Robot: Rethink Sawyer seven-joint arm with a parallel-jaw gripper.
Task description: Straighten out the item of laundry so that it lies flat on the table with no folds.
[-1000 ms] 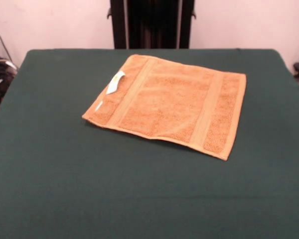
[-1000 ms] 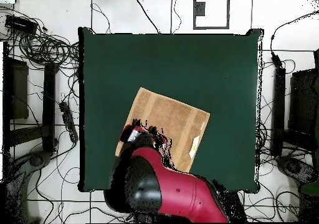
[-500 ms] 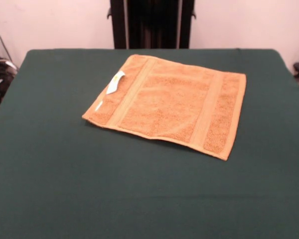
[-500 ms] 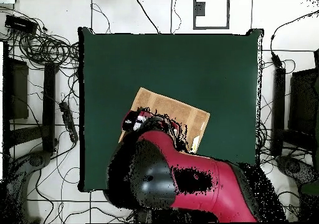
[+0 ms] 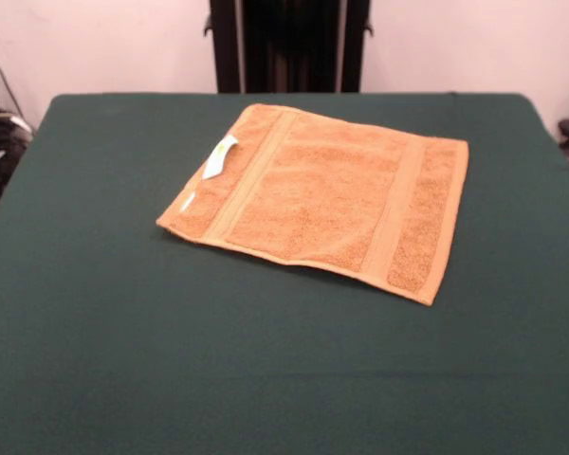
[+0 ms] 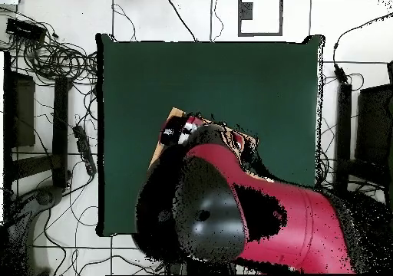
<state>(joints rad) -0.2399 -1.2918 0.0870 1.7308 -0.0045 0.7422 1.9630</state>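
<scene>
Front view: towel [image 5: 327, 201], orange-tan, spread open on the green surface [image 5: 123, 332], lying in the far half and turned at a slant to the surface's edges; two flat woven bands run across it, one near the left edge and one near the right; a small white tag [image 5: 220, 156] stands at the left edge. No fold shows; the near edge sits slightly raised, casting a thin shadow. No arm or tool appears here, only the black pedestal [image 5: 289, 45] beyond the far side. Overhead view: red and black arm [image 6: 253, 219] reaching in from the bottom right, its bulk covering nearly all of the towel [image 6: 173, 116], of which only a corner and thin strips show around it. The arm's end, red, white and black [image 6: 178, 130], lies over the towel's left part. Tool itself not discernible beneath the arm; spread or pressed together cannot be told.
</scene>
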